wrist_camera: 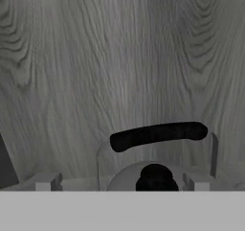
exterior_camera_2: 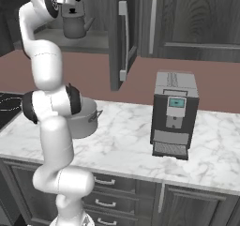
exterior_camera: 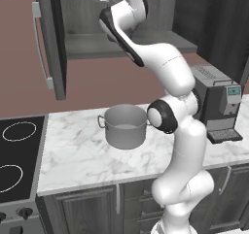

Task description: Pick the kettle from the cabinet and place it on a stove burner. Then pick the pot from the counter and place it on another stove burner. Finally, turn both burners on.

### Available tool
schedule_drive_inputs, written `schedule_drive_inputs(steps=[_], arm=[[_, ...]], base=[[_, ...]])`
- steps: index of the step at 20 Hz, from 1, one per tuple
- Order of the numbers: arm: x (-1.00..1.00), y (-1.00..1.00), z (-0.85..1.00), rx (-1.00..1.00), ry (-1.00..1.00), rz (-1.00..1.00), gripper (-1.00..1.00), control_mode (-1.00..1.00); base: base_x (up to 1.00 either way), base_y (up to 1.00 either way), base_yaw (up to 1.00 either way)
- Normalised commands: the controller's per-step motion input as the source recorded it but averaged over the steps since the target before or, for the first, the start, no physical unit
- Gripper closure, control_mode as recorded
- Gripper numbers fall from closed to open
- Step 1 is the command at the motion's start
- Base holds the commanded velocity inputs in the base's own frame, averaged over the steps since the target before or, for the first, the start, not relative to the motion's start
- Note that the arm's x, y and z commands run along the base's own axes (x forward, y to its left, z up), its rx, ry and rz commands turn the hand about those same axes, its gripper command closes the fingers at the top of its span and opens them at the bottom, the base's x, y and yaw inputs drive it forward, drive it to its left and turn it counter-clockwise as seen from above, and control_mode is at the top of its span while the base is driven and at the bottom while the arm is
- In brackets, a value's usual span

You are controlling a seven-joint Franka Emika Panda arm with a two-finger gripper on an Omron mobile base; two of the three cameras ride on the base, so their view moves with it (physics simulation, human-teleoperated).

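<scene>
The cabinet [exterior_camera: 121, 43] is seen with its door [exterior_camera: 48, 39] swung wide, and the white arm [exterior_camera: 170, 73] is raised into its opening above the counter [exterior_camera: 78, 155]. A coffee machine [exterior_camera_2: 174, 113] is stood on the marble to the right, and the pot [exterior_camera: 124, 126] is set on the counter just beside the arm. The kettle [exterior_camera_2: 73, 26] is kept on the cabinet floor, spout toward the door. The gripper [wrist_camera: 122, 181] is held wide apart, a fingertip on either side of the kettle's black handle [wrist_camera: 158, 134], nothing clamped.
</scene>
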Motion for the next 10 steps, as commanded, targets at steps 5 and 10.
schedule_drive_inputs(steps=[5, 10], arm=[[0.17, 0.01, 0.00, 0.00, 0.00, 0.00, -1.00, -1.00], [0.17, 0.00, 0.00, 0.00, 0.00, 0.00, -1.00, -1.00]], base=[[0.00, 0.00, 0.00], [0.00, 0.00, 0.00]])
